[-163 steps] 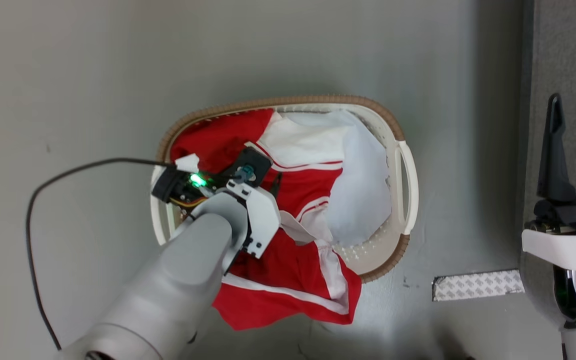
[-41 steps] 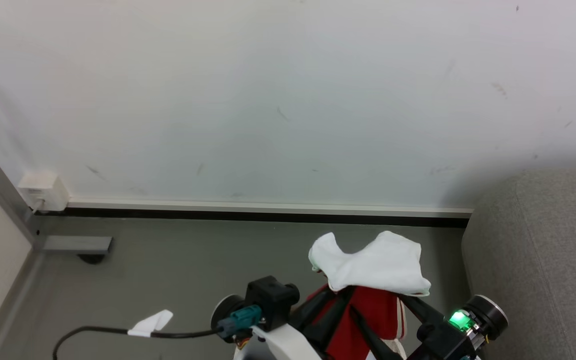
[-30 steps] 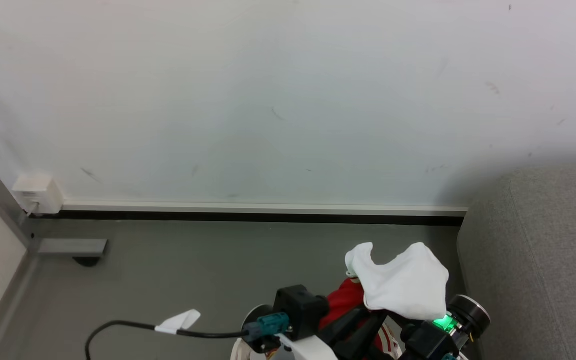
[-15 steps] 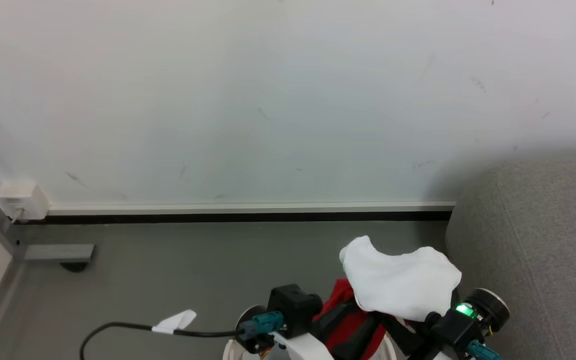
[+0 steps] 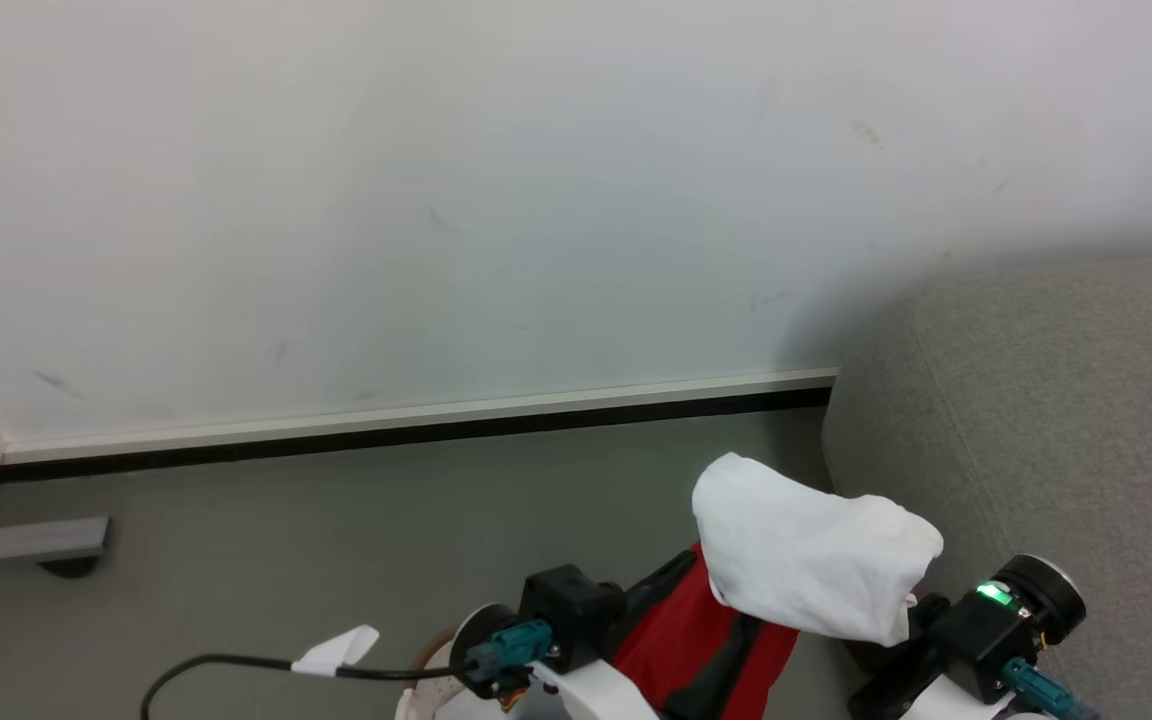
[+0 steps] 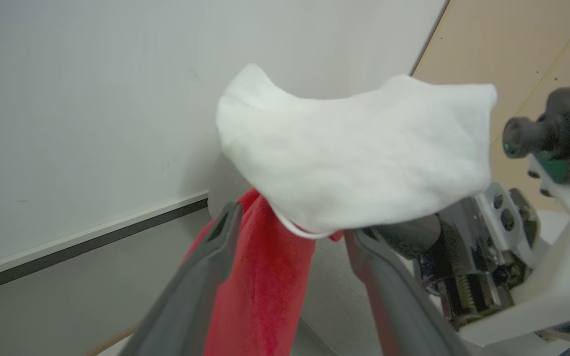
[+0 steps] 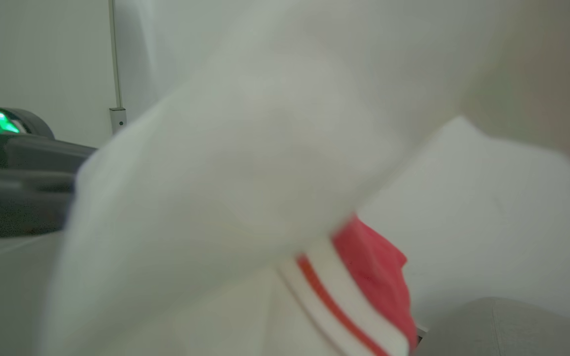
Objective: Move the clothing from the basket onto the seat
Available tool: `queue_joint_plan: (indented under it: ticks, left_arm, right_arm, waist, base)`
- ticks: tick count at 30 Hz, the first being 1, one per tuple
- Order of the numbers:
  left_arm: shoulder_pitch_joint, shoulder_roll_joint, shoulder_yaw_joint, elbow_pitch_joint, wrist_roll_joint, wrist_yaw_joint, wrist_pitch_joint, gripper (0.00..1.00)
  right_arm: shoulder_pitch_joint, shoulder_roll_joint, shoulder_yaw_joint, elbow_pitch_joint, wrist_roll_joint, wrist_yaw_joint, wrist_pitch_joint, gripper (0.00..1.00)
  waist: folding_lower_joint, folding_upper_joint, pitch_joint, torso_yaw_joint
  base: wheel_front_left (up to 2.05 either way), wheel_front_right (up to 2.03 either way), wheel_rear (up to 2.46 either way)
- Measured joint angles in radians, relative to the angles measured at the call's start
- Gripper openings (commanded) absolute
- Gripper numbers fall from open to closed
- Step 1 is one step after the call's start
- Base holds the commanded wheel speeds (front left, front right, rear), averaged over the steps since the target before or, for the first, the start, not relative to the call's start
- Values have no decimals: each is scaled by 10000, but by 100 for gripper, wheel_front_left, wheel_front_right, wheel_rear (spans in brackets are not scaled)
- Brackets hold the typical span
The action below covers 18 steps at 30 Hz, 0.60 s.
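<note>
The clothing (image 5: 811, 565), red with a white panel on top, hangs in the air low in the head view, just left of the grey seat (image 5: 1056, 420). My left gripper (image 6: 290, 227) is open, its two fingers spread on either side of the hanging red fabric (image 6: 260, 291). The white panel drapes over my right gripper (image 5: 886, 625) and hides its fingers, which are shut on the clothing. In the right wrist view the white and red-striped cloth (image 7: 245, 198) covers the fingers. A sliver of the basket's brown rim (image 6: 112, 342) shows below.
A white wall with a dark baseboard (image 5: 416, 425) runs behind grey floor. A black cable with a white tag (image 5: 336, 650) trails left of my left wrist. A metal foot (image 5: 31, 540) stands at far left. A wooden panel (image 6: 537, 49) rises beyond my right arm.
My left gripper has opened and let go of the red fabric, and my right gripper has shut on the garment. The camera has swung right, so more of the seat shows.
</note>
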Motion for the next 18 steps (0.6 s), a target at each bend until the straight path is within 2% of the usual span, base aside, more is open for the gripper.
queue_joint_plan:
  ticks: [18]
  left_arm:
    - [-477, 157, -65, 293, 238, 25, -75, 100]
  right_arm:
    - [639, -483, -2558, -761, -192, 0, 0, 0]
  waist:
    - [1, 0, 852, -2035]
  base:
    - [0, 0, 0]
